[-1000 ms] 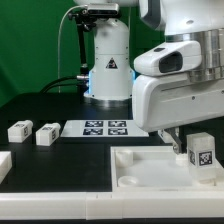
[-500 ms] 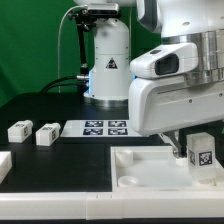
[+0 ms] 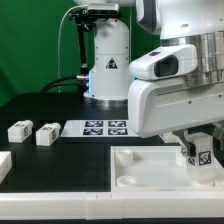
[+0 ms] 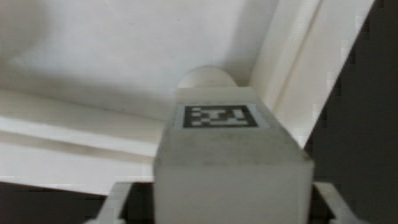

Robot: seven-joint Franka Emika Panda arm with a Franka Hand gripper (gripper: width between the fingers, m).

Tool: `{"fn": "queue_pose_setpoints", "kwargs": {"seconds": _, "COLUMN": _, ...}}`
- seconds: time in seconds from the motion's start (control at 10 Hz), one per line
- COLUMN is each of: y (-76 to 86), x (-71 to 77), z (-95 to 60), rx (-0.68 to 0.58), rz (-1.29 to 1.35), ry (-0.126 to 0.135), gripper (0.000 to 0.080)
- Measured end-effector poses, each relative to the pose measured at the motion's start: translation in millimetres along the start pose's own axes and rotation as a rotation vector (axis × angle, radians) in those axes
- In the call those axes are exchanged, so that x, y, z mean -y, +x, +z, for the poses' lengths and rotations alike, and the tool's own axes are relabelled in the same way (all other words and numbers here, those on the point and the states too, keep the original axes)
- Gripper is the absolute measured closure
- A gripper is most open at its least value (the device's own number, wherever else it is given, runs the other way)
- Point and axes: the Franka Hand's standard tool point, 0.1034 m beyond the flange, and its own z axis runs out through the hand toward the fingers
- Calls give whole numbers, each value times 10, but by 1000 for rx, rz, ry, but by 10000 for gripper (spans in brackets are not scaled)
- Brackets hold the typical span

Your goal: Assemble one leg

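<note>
My hand [image 3: 199, 147] pinches the small chunky white plastic leg [image 3: 202, 158], marker-faced and upright, over the large flat white panel [image 3: 140, 168] at the exterior view's right, on the black table's [image 3: 60, 105] near side.

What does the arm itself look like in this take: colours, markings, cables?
The arm is glossy white with rounded housings and grey at the joints. Its base, also white, bears a triangular warning sticker, with black cables beside it. The gripper has fingers that look dark.
</note>
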Motion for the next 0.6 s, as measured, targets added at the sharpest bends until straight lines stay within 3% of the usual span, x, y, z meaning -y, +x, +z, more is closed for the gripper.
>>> {"fn": "queue_pose_setpoints", "kwargs": {"seconds": 0.3, "y": 1, "x": 11, "z": 1, "rx": 0, "rz": 135, "ry": 5, "gripper": 508}}
{"fn": "queue_pose_setpoints", "kwargs": {"seconds": 0.6, "y": -6, "x": -24, "z": 9, "rx": -3, "rz": 537, "ry": 7, "gripper": 508}}
